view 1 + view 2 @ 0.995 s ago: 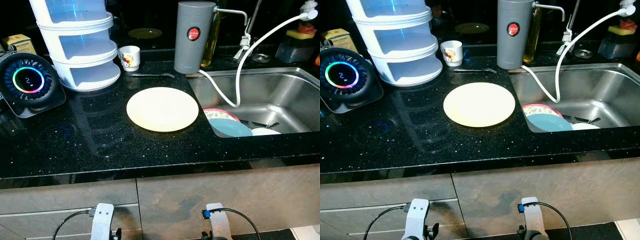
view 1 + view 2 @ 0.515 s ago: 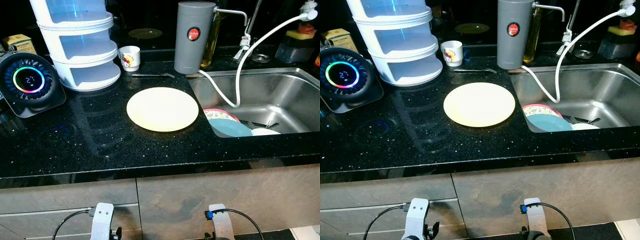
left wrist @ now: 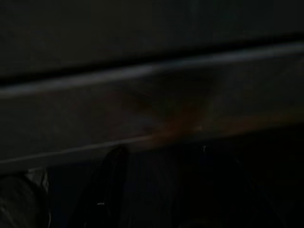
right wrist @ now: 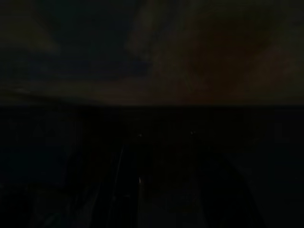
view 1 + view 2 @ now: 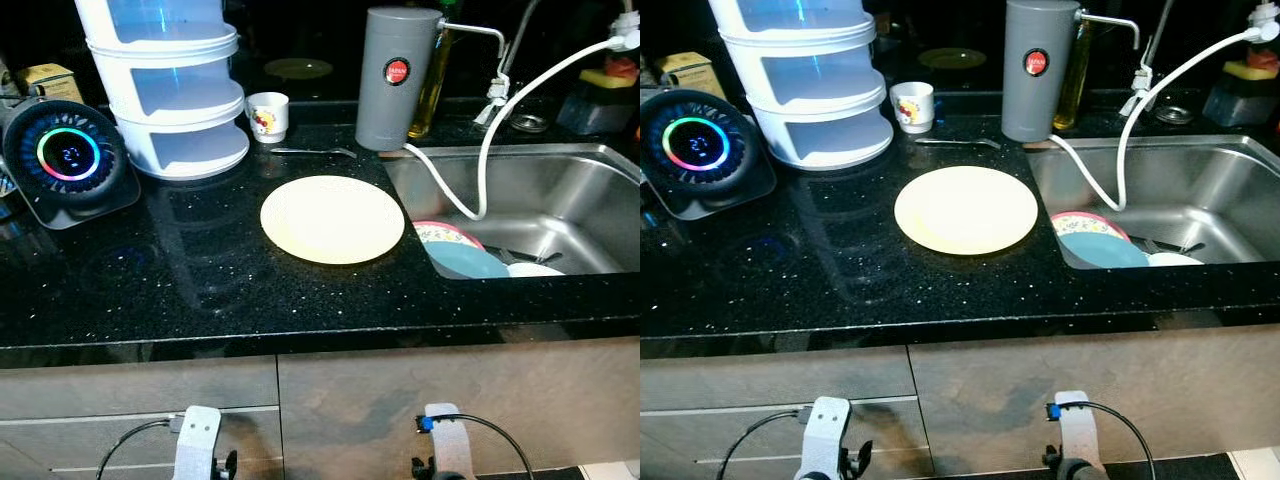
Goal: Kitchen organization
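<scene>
A pale yellow plate [image 5: 332,218] lies flat on the black speckled counter [image 5: 200,290], just left of the steel sink [image 5: 570,180]. A pink-rimmed plate [image 5: 447,233], a blue plate [image 5: 472,262] and a white dish [image 5: 536,269] are stacked in the sink's near left corner. Below the counter edge, my left arm [image 5: 197,445] and right arm [image 5: 446,442] hang idle in front of the cabinet. Both wrist views are very dark. A black finger [image 3: 111,185] is faintly visible before a cabinet front.
A grey cylinder [image 5: 397,78] with a white hose [image 5: 487,140] stands at the sink's back left. A small cup [image 5: 267,116], a spoon [image 5: 312,151], a white tiered container [image 5: 175,90] and a round device with a glowing ring [image 5: 68,160] stand behind the plate and to its left.
The whole picture has shifted slightly, so the camera moved. Nothing on the counter or in the sink has moved, and both arms still hang low.
</scene>
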Controlling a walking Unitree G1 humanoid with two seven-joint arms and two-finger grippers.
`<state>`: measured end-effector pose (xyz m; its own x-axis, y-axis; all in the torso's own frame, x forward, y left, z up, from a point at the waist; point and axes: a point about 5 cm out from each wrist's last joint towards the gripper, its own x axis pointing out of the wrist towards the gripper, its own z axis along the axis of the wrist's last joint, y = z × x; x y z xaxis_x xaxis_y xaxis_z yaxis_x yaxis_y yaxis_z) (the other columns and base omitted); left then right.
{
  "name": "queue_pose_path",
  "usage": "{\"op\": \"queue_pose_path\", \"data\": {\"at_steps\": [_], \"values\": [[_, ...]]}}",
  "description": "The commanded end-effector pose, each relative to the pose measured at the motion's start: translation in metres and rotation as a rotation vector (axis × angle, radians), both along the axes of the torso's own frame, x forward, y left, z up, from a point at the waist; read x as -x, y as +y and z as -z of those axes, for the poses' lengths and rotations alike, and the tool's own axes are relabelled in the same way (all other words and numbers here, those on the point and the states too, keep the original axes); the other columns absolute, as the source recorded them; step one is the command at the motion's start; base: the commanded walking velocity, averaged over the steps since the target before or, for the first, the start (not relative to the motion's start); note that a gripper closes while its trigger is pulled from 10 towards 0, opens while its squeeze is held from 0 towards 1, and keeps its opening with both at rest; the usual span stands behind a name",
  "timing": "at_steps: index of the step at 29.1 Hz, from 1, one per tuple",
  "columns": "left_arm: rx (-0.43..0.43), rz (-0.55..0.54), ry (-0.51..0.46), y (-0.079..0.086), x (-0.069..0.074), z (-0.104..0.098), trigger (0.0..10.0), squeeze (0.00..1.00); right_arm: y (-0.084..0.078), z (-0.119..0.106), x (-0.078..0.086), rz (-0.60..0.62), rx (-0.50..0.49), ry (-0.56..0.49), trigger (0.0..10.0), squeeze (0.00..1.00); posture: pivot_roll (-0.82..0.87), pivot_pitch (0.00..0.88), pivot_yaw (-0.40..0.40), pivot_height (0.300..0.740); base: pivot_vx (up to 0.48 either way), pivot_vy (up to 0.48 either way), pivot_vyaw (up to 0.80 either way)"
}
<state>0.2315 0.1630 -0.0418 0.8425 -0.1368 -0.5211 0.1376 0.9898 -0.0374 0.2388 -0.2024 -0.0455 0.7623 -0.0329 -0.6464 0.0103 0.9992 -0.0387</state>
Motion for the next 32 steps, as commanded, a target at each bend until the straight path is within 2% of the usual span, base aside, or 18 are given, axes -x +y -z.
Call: {"op": "queue_pose_path", "data": {"at_steps": [1,6,11,15,20,21,23,27,32], "values": [[0.000,-0.004,-0.016,0.003,0.000,-0.002,10.0,0.00,-0.003,0.000,0.002,0.030,-0.002,-0.009,10.0,0.00,-0.07,0.131,-0.028,0.740,0.000,0.000,0.00],[0.027,-0.012,-0.072,-0.001,-0.005,-0.010,10.0,0.00,-0.001,-0.006,-0.006,0.015,-0.001,-0.046,10.0,0.00,-0.06,0.132,-0.052,0.740,0.000,0.000,0.00],[0.040,-0.012,-0.082,-0.003,0.001,-0.011,10.0,0.00,-0.001,-0.010,-0.011,-0.010,0.004,-0.068,10.0,0.00,-0.05,0.134,-0.068,0.740,0.000,0.000,0.00],[0.077,0.023,-0.128,-0.007,0.008,-0.024,10.0,0.00,-0.001,-0.021,-0.020,-0.009,-0.017,-0.139,10.0,0.00,-0.05,0.145,-0.060,0.740,0.000,0.000,0.00],[0.070,0.029,-0.164,-0.003,0.011,-0.036,10.0,0.00,-0.001,-0.027,-0.021,0.023,-0.061,-0.190,10.0,0.00,-0.05,0.155,-0.044,0.740,0.000,0.000,0.00],[0.061,0.030,-0.188,0.002,0.010,-0.044,10.0,0.00,0.000,-0.031,-0.017,0.037,-0.085,-0.227,10.0,0.00,-0.05,0.159,-0.030,0.740,0.000,0.000,0.00],[0.061,0.027,-0.198,0.005,0.010,-0.048,10.0,0.00,0.000,-0.033,-0.014,0.048,-0.095,-0.243,10.0,0.00,-0.04,0.158,-0.024,0.740,0.000,0.000,0.00],[0.040,0.003,-0.160,0.010,0.008,-0.040,10.0,0.00,0.001,-0.026,-0.008,0.071,-0.085,-0.210,10.0,0.00,-0.04,0.148,-0.017,0.740,0.000,0.000,0.00],[0.053,-0.015,-0.100,0.004,0.009,-0.030,10.0,0.00,0.004,-0.018,-0.005,0.051,-0.057,-0.131,10.0,0.00,-0.03,0.141,-0.022,0.740,0.000,0.000,0.00]]}}
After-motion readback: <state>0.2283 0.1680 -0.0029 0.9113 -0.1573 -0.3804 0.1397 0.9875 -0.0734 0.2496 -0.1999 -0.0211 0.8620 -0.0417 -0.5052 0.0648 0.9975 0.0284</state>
